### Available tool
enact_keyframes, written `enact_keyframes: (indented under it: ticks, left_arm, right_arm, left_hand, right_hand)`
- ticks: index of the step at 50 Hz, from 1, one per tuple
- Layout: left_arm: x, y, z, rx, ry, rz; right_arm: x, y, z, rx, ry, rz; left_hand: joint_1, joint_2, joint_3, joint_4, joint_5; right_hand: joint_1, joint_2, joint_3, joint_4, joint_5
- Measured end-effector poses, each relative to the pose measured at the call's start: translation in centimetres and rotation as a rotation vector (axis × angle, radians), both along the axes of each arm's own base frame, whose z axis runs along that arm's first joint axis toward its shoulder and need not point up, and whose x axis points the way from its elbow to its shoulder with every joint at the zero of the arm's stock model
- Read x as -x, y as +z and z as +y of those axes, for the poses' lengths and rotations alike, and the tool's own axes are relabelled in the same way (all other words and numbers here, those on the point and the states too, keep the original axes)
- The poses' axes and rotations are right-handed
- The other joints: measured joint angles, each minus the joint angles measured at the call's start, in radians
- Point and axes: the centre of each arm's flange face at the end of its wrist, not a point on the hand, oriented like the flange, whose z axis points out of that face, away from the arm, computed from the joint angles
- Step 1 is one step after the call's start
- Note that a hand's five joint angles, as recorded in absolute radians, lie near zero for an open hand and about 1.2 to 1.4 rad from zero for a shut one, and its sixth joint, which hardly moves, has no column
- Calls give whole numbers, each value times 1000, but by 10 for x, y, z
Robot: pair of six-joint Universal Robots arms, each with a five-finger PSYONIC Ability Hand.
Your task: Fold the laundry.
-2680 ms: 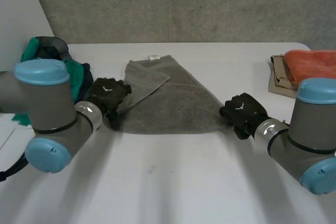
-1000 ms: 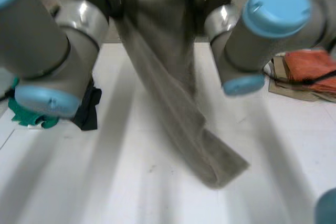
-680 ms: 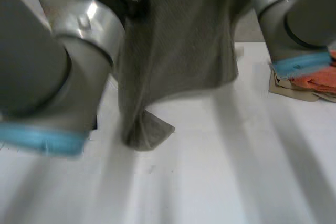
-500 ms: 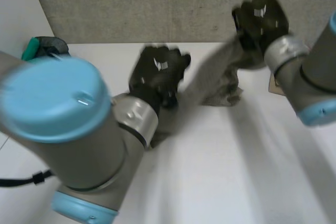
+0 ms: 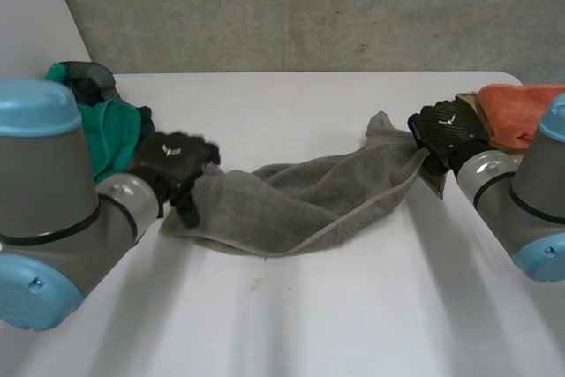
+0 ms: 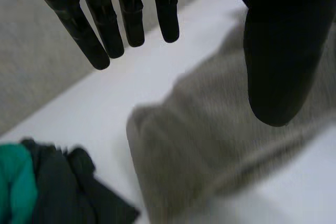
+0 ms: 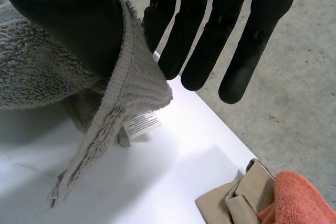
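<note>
Grey terry towel (image 5: 300,205) is lying crumpled in a long sagging band across the white surface (image 5: 309,324), stretching between the two robot hands. One end is bunching up at the left robot hand (image 5: 172,161). The other end is rising slightly to the right robot hand (image 5: 446,128).

In the left wrist view, the towel (image 6: 199,150) is sitting under the thumb of the left robot hand (image 6: 278,51). The fingers (image 6: 105,24) are hanging straight and well apart from the thumb, gripping nothing.

In the right wrist view, a hemmed corner of the towel (image 7: 52,77) is draping over the thumb of the right robot hand (image 7: 63,9). The fingers (image 7: 202,35) are reaching straight past it, not curling. A small white label (image 7: 140,123) is dangling from that corner, just above the surface.

A heap of green and dark clothes (image 5: 110,130) is sitting beside the left arm. A folded orange towel (image 5: 521,108) is lying on a tan folded cloth (image 7: 241,198) beyond the right robot hand.
</note>
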Motion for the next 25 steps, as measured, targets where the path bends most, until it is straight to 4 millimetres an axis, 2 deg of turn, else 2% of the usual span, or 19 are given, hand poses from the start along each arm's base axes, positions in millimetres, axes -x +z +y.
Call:
enact_keyframes:
  ticks: [4, 9, 16, 25]
  left_arm:
    - [-8, -23, -9, -2, -17, -81]
    - [-12, -42, -23, 32, -46, -147]
    - [-6, -60, -40, 51, -78, -174]
    - [5, -80, -46, 38, -105, -179]
  right_arm:
    - [-2, -3, 1, -8, 5, 2]
    - [-4, -4, 3, -15, 11, 4]
    - [-3, -6, 5, -22, 10, 5]
    - [1, -6, 4, -24, -2, 2]
  left_hand:
    - [0, 4, 5, 7, 6]
    - [0, 5, 5, 7, 6]
    - [42, 48, 50, 50, 49]
    - [49, 55, 55, 57, 56]
  right_hand:
    - [0, 0, 0, 0, 0]
    - [0, 0, 0, 0, 0]
    - [0, 0, 0, 0, 0]
    - [0, 0, 0, 0, 0]
